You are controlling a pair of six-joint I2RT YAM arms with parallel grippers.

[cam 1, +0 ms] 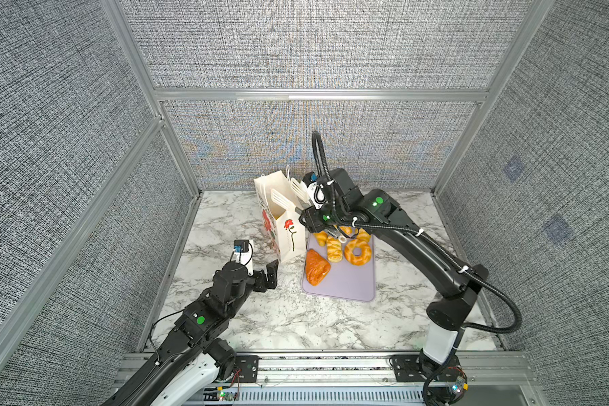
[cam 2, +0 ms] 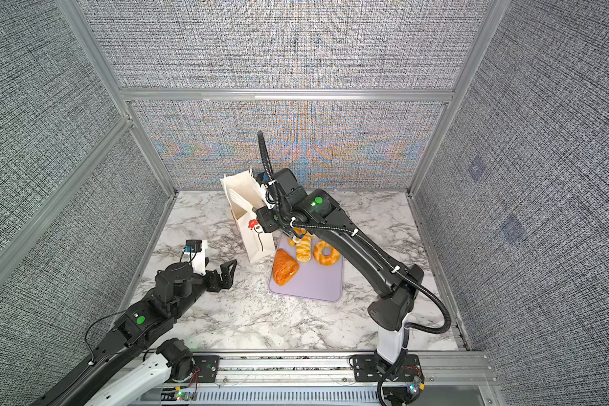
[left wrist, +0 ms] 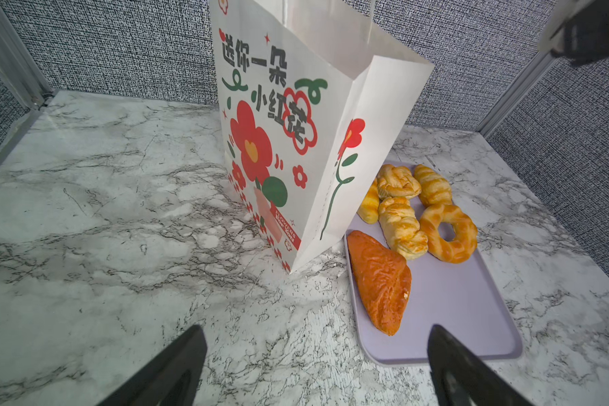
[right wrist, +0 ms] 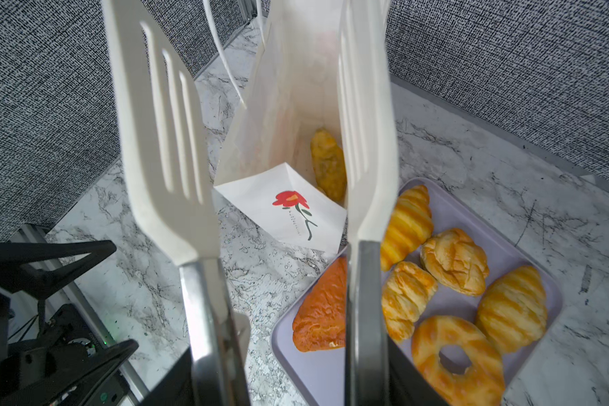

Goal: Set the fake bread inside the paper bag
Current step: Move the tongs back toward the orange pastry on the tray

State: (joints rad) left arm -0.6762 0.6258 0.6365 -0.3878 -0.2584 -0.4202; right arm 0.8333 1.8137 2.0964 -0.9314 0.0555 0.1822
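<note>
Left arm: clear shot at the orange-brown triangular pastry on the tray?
Probably yes. The left gripper is open, with only bare marble tabletop between it and the triangular pastry at the tray's near corner; the paper bag stands aside.

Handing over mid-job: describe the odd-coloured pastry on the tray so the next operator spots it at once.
Find the lilac tray beside the white flowered paper bag. In both top views a triangular pastry lies along the tray's left edge, nearest the viewer. It alone is dark orange-brown; its neighbours are golden-yellow.

Light: bright, even; shadows soft.
Walls (cam 1: 313,45): moiré shimmer in both top views.
Edges: wide-angle bending.
Tongs (right wrist: 162,140): blurred close-up.
</note>
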